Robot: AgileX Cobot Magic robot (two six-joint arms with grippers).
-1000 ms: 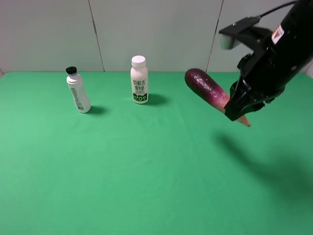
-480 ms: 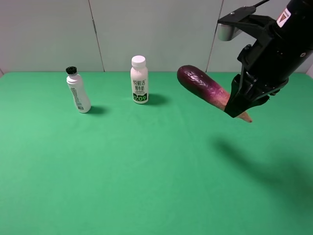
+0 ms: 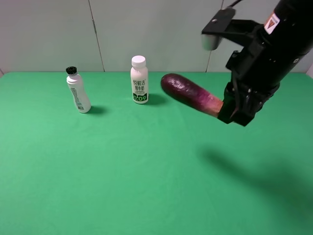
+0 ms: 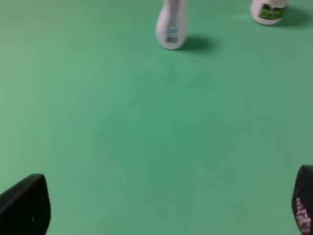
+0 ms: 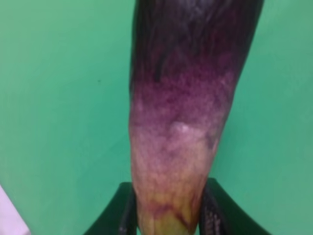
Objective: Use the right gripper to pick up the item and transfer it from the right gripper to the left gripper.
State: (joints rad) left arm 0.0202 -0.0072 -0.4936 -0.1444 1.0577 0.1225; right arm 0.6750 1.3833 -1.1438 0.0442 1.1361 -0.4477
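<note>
The toy eggplant (image 3: 190,96), dark purple fading to pink, hangs in the air above the green table at centre right, its dark end pointing left towards the bottles. My right gripper (image 3: 234,113) is shut on its tan tip end, which is hidden behind the claw. The right wrist view shows the eggplant (image 5: 188,98) filling the frame, clamped between the two black fingers (image 5: 122,215). My left gripper is out of the high view; the left wrist view shows its two black fingertips (image 4: 24,208) wide apart over bare table, holding nothing.
A white bottle with a black cap (image 3: 78,91) stands at the back left, and a white milk bottle with a green label (image 3: 139,80) stands at back centre. Both show in the left wrist view (image 4: 172,25). A grey wall closes off the table's far edge.
My right gripper has carried the eggplant to the left and tilted it closer to level. Its tan tip is now hidden behind the claw. The bottles have not moved.
</note>
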